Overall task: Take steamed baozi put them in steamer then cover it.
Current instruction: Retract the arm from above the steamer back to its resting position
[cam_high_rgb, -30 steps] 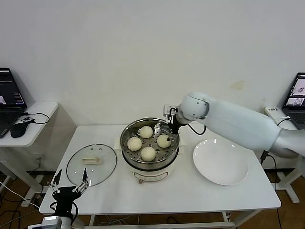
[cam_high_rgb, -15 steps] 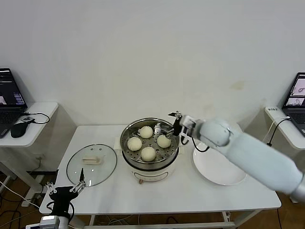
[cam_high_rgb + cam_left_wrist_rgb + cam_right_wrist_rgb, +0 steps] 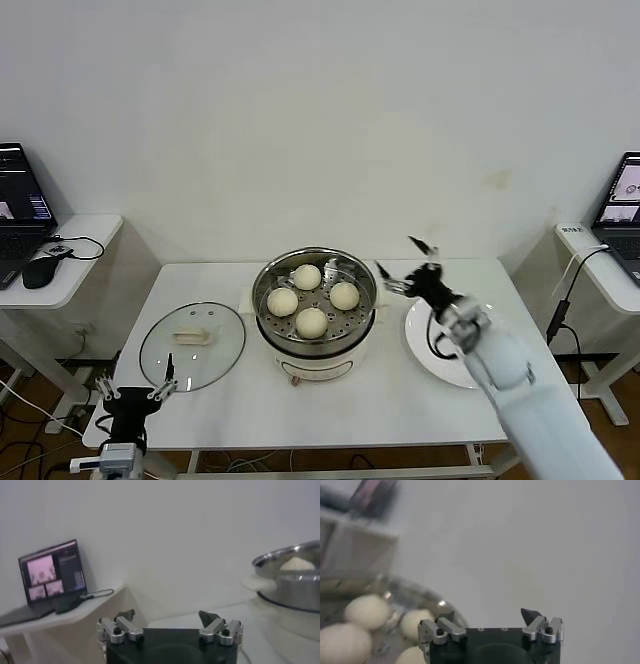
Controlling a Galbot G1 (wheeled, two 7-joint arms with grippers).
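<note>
The steamer (image 3: 300,362) stands mid-table, its metal pot uncovered, and several white baozi (image 3: 312,322) lie on the perforated tray. The glass cover (image 3: 193,338) lies flat on the table to the steamer's left. My right gripper (image 3: 398,260) hangs open and empty just right of the steamer's rim, over the plate's far left edge. The right wrist view shows the open right gripper (image 3: 490,614) with baozi (image 3: 367,611) in the pot behind it. My left gripper (image 3: 136,378) is open and empty, well above the table's front left corner near the cover. In the left wrist view the left gripper (image 3: 167,615) faces the wall.
A white plate (image 3: 424,340) lies right of the steamer, partly under my right arm. A side table with a laptop (image 3: 50,575) and a mouse (image 3: 40,268) stands at the left. Another laptop (image 3: 625,195) is at the right. A wall is behind the table.
My right gripper pulled back from over the steamer's far right rim, moving right and nearer to me, over the plate's edge. My left gripper sank a little. The baozi stayed put.
</note>
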